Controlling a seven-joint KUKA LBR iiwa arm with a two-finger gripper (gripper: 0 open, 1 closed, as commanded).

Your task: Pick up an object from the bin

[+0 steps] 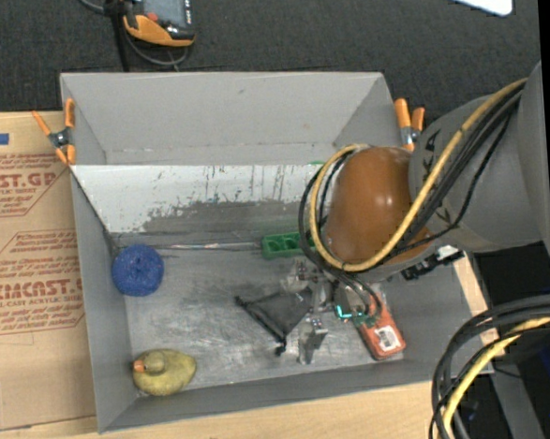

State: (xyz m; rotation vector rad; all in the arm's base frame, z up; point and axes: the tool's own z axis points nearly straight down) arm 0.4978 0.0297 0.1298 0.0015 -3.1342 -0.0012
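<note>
1. The gripper (307,311) hangs low over the right middle of the bin (201,106), its fingers apparently spread.
2. A dark flat wedge (270,310) lies at its left side.
3. The blue ball (138,270) and yellow duck (164,372) sit far left.

Found, on the scuffed floor of the grey metal bin (201,106), a blue fuzzy ball (138,270) at the left, a yellow duck (164,372) in the near left corner, a green block (280,245) toward the far middle, a dark flat piece (272,310) mid-floor and an orange item (385,338) near right.
</note>
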